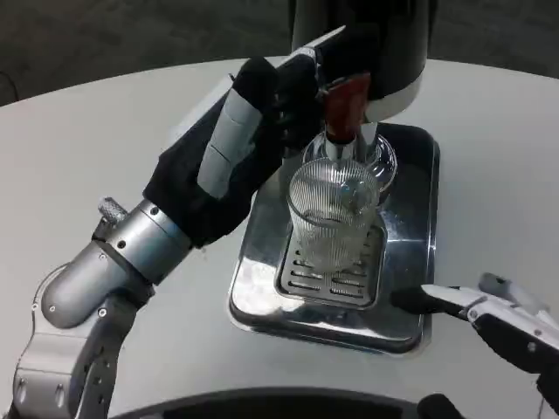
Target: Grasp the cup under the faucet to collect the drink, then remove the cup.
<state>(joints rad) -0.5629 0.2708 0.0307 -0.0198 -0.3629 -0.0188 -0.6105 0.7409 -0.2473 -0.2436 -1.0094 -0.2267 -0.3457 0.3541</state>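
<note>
The left hand (262,113) reaches up toward twelve o'clock, its dark fingers open against the red-brown faucet handle (346,103) of the dispenser (384,44). Just below, toward five o'clock of that hand, the ribbed clear cup (334,214) stands upright under the faucet on the slotted grate (330,278) of the steel drip tray (410,262). At four o'clock of the tray, the right hand (502,319) hangs open, a fingertip just beside the tray's edge, above the white table (79,148).
</note>
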